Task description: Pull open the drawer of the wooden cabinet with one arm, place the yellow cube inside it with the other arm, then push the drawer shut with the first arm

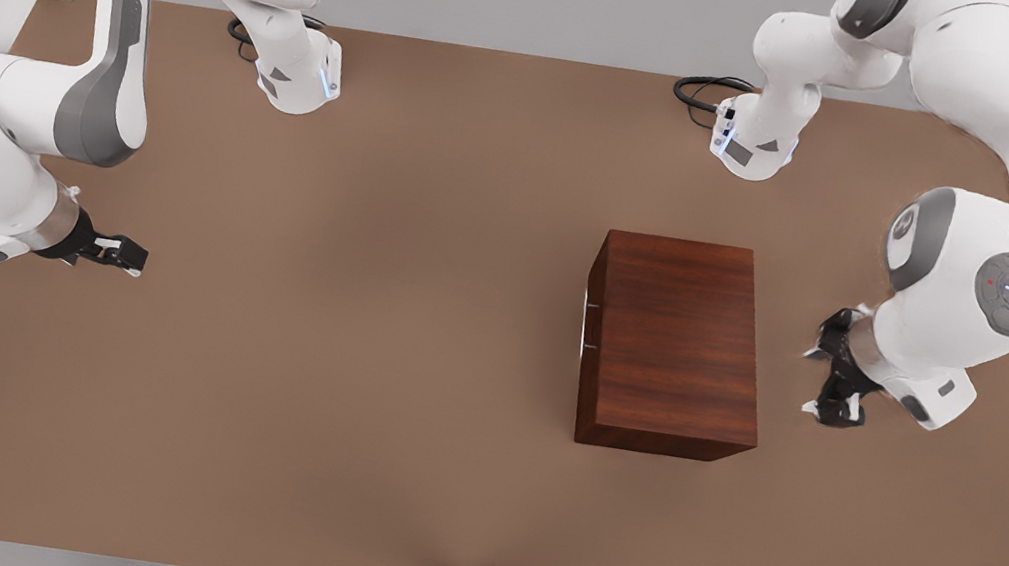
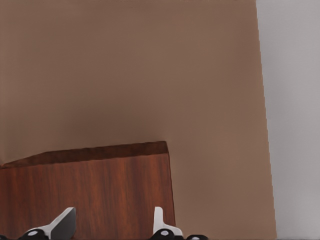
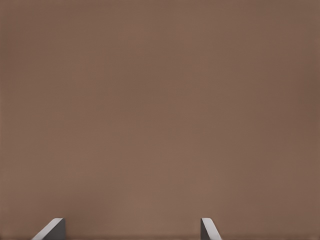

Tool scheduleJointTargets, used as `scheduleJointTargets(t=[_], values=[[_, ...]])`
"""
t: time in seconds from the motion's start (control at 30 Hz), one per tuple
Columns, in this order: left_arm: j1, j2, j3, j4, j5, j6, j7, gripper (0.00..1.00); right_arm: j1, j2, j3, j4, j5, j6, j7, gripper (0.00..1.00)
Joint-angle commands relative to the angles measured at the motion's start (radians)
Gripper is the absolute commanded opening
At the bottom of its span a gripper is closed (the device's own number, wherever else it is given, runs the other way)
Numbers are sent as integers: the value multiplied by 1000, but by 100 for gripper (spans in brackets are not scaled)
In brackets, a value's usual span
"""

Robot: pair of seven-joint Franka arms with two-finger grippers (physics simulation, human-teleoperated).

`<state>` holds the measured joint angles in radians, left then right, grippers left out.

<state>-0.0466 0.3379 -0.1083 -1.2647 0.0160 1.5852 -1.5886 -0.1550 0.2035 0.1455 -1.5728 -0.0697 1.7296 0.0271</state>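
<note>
A brown tabletop (image 1: pixel 347 380) fills the scene, with wide bare space along its near edge and across the front view's left half. The wooden cabinet (image 1: pixel 672 345) stands right of centre; its drawer (image 1: pixel 589 332) faces the front view's left and looks shut, though that face is seen edge-on. Just beyond the cabinet's right edge hangs the left gripper (image 1: pixel 829 375), fingers apart and empty. Well apart, near the table's left edge, the right gripper (image 1: pixel 126 254) hovers open, holding nothing.

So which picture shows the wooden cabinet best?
The front view: the whole cabinet sits on the table, top and handle side visible. The left wrist view catches just one corner of it past the open left end effector. The right wrist view looks at table.
</note>
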Motion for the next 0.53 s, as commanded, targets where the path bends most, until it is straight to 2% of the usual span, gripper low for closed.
scheduleJointTargets(t=[0.0, 0.03, 0.07, 0.17, 0.5], values=[[27, -33, 1, -34, -67, -111, 1611, 100, 0, -1, 0, 0, 1, -1, 39, 100], [53, -108, 9, -166, -79, 7, 1694, 100, 0, -1, 0, 0, 1, -1, 39, 100], [53, -264, 9, -447, -77, 255, 1679, 100, 0, -1, 0, 0, 1, -1, 39, 100], [41, -197, 2, -305, -68, 202, 1616, 100, 0, 0, 0, 0, 1, -1, 39, 100], [22, -185, 1, -297, -67, 197, 1587, 100, 0, 0, 0, 0, 1, -1, 37, 100]])
